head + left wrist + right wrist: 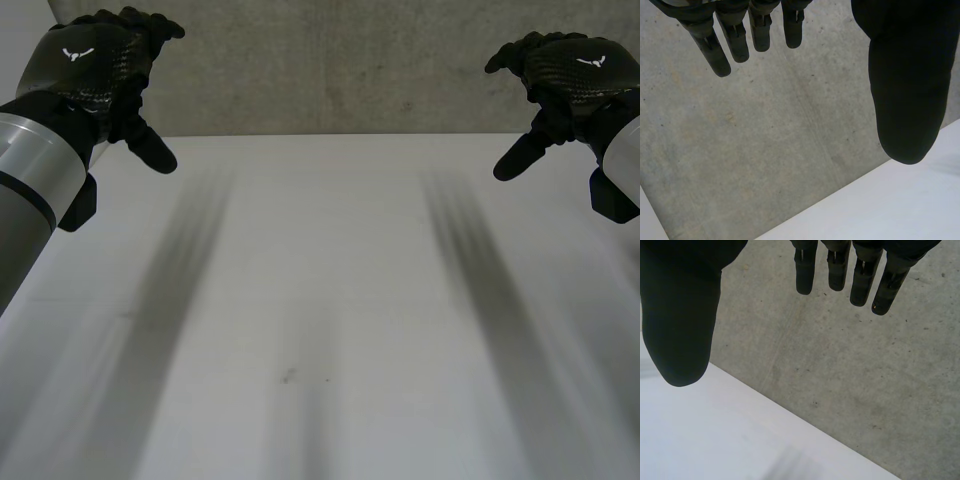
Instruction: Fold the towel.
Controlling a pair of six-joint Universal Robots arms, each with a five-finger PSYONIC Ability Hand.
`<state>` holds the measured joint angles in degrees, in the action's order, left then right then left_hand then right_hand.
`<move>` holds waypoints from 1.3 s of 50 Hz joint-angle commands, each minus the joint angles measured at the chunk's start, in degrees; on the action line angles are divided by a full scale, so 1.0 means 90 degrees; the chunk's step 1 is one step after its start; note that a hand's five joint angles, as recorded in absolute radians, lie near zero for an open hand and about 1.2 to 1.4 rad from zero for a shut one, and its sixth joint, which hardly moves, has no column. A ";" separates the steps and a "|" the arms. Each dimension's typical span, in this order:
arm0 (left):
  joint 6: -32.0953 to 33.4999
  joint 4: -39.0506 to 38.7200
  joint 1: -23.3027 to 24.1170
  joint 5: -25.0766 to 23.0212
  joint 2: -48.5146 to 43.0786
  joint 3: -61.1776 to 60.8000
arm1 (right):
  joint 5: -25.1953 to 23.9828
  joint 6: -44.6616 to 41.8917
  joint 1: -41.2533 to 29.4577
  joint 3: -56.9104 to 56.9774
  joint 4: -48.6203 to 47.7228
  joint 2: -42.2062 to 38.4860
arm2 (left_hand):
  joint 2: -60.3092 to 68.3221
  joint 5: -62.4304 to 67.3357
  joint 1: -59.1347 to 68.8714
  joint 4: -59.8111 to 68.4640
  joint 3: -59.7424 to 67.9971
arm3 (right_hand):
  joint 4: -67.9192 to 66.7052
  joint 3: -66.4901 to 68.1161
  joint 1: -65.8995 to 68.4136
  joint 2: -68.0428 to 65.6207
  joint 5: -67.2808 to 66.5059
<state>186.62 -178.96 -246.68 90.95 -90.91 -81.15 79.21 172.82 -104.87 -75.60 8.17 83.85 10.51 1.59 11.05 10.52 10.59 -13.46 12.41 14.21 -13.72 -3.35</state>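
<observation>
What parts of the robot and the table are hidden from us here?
Head view: both arms run off the sides behind the left hand and right hand; the table is cut off at its near edge.
Left wrist view: the left thumb hides part of the table's edge.
Right wrist view: the right thumb hides part of the table.

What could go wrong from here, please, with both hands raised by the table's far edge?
The left hand and right hand hang open at the table's far edge, the concrete floor beyond their fingertips. Lowered straight down, their fingers might catch that edge. Closing now would likely grasp nothing.
</observation>
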 commanded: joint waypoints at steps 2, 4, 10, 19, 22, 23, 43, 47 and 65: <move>0.0016 -0.0242 -0.0004 -0.0066 0.0042 -0.0046 | -0.0012 0.0016 -0.0037 -0.0018 0.0000 -0.0001 | 0.0079 -0.0041 0.0020 0.0078 0.0071 | 0.0385 -0.0268 -0.0468 0.0414 0.0372; 0.0016 -0.0243 -0.0004 -0.0076 0.0062 -0.0066 | -0.0022 0.0016 -0.0038 -0.0018 0.0000 -0.0011 | 0.0079 -0.0041 0.0020 0.0078 0.0071 | 0.0385 -0.0268 -0.0468 0.0414 0.0372; 0.0016 -0.0282 0.0016 -0.0086 0.0140 -0.0134 | -0.0207 0.0026 -0.0028 -0.0106 0.0000 -0.0011 | 0.0079 -0.0041 0.0020 0.0078 0.0071 | 0.0385 -0.0268 -0.0468 0.0414 0.0372; 0.0016 -0.0301 -0.0004 -0.0105 0.0140 -0.0144 | -0.0256 0.0026 -0.0028 -0.0126 -0.0010 -0.0020 | 0.0079 -0.0041 0.0020 0.0078 0.0071 | 0.0385 -0.0268 -0.0468 0.0414 0.0372; 0.0016 -0.0301 0.0006 -0.0096 0.0140 -0.0144 | -0.0256 0.0026 -0.0028 -0.0126 -0.0010 -0.0020 | 0.0079 -0.0041 0.0020 0.0078 0.0071 | 0.0385 -0.0268 -0.0468 0.0414 0.0372; 0.0016 -0.0321 0.0006 -0.0096 0.0140 -0.0144 | -0.0256 0.0026 -0.0028 -0.0126 -0.0010 -0.0020 | 0.0079 -0.0041 0.0020 0.0078 0.0071 | 0.0385 -0.0268 -0.0468 0.0414 0.0372; 0.0026 -0.0624 -0.0004 -0.0096 0.0169 -0.0251 | -0.0256 -0.0003 -0.0038 -0.0145 -0.0010 -0.0020 | 0.0061 -0.0060 0.0001 0.0059 0.0052 | 0.0385 -0.0268 -0.0468 0.0414 0.0372; 0.0026 -0.0643 -0.0004 -0.0105 0.0169 -0.0271 | -0.0256 -0.0013 -0.0038 -0.0145 -0.0029 -0.0030 | 0.0061 -0.0060 0.0001 0.0059 0.0052 | 0.0385 -0.0268 -0.0468 0.0414 0.0372; 0.0026 -0.0653 0.0016 -0.0096 0.0169 -0.0290 | -0.0256 -0.0033 -0.0018 -0.0135 -0.0039 -0.0030 | 0.0061 -0.0060 0.0001 0.0059 0.0052 | 0.0385 -0.0268 -0.0468 0.0414 0.0372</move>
<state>186.83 -184.85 -246.54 90.07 -89.42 -83.73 76.91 172.60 -105.06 -76.85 7.82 83.64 10.38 1.59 10.96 10.45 10.39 -13.46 12.41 14.21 -13.72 -3.35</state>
